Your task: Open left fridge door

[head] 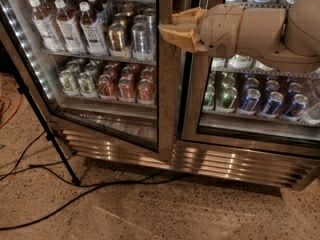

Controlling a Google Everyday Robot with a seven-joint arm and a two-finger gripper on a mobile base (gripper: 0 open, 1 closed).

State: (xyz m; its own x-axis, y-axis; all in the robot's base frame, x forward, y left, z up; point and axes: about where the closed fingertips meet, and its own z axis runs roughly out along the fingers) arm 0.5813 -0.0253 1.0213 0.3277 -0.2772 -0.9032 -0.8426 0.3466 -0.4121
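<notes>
Refreshment area of a commercial or office kind: a two-door, glass-front steel fridge [235, 159] stocked with rows of bottles [70, 26] and cans [125, 81] stands on a speckled floor [200, 209] crossed by loose black cables [100, 189]. The end effector [175, 31] is at the left fridge door [167, 94], by its steel frame.

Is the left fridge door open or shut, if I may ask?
Ajar: the left fridge door slants out from the grille, tool at its free edge.
</notes>
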